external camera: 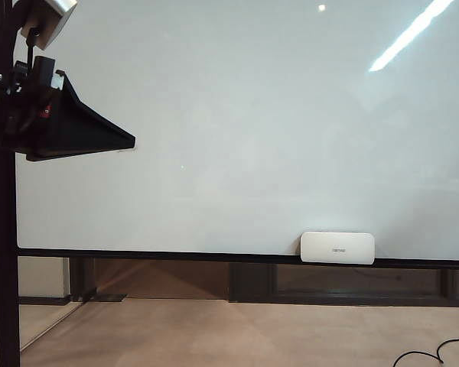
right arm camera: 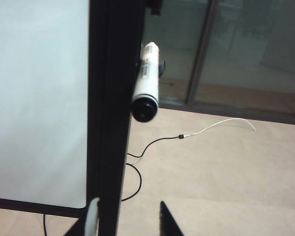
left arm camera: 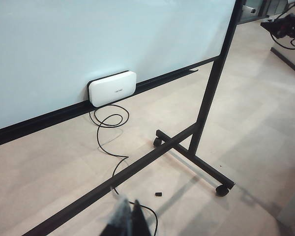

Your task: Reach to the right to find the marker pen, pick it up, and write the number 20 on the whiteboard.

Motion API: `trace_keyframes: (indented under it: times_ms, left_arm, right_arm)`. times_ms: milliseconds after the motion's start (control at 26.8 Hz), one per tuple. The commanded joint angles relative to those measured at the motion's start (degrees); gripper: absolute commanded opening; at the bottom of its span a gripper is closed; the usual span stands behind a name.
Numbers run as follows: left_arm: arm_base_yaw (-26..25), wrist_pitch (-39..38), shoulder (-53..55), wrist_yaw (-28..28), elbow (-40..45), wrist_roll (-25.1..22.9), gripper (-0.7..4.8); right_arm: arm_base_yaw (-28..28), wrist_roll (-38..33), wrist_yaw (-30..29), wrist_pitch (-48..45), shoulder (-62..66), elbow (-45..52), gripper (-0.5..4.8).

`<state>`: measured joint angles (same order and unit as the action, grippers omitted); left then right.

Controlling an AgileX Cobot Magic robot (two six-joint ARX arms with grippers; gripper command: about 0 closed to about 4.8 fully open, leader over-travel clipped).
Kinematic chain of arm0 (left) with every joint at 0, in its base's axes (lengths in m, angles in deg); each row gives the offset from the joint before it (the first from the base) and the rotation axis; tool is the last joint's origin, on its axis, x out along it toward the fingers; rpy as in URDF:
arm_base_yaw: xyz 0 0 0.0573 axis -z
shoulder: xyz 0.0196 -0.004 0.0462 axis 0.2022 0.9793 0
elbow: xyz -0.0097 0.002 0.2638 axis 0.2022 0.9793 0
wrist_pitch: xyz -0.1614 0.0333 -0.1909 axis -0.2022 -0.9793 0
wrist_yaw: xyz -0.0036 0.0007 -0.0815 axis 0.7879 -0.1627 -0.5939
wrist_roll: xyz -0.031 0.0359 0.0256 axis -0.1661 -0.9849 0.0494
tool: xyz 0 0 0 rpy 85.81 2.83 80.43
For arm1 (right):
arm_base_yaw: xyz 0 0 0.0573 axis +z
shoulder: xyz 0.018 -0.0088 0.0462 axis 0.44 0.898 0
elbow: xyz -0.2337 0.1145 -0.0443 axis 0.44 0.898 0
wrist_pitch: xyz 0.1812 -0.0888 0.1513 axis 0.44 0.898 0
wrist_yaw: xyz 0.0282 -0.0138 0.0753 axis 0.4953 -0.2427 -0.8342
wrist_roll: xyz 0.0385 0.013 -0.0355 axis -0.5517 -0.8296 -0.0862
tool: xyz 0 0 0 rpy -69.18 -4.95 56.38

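Nearest you, the right gripper is standing open around the board's black post, empty. The marker is sitting on that post beyond. Left gripper: can't tell. The whiteboard is showing no writing.

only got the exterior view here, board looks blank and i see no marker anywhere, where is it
Observer: The marker pen shows in the right wrist view, hanging on the black side post of the whiteboard.
Operator: right gripper on it yet
Observer: No. The right gripper sits below the marker, jaws open, holding nothing.
Operator: whats the white box on the ledge
Observer: The left wrist view shows a black cable looping on the floor under the white box.
Operator: left gripper
Observer: The left gripper points at the floor; its tips look together.
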<state>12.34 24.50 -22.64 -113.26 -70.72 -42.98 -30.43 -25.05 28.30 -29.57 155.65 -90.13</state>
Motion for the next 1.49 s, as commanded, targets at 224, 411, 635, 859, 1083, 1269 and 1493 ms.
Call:
trace_keyframes:
  times_ms: [224,411,635,859,1083,1269,1493]
  left_arm:
    - [-0.02,0.55,1.01,-0.39,-0.31,1.49,-0.05]
    - [0.00,1.64,2.86,-0.42,-0.68,1.90,-0.05]
    - [0.00,1.75,3.80,-0.37,-1.40,1.90,-0.05]
    - [0.00,1.70,5.38,-0.39,-1.42,2.19,-0.05]
    - [0.00,1.70,7.85,-1.53,-2.73,2.73,-0.05]
    - [0.00,1.62,9.11,-2.40,-4.02,2.78,-0.05]
    - [0.00,1.60,9.11,-2.60,-4.48,2.78,-0.05]
  right_arm:
    - [0.33,-3.82,0.92,-0.63,2.12,-4.98,2.66]
    - [1.20,-3.93,1.31,-0.52,2.91,-7.43,2.66]
    - [2.54,-4.04,2.14,1.14,3.91,-10.62,2.66]
    - [3.43,-3.82,4.46,0.92,4.90,-11.96,2.65]
    - [4.07,-3.93,5.25,1.05,7.39,-14.93,2.63]
    - [4.57,-3.72,7.48,0.15,7.96,-15.39,2.62]
    - [4.81,-3.72,7.85,-1.86,8.20,-15.41,2.61]
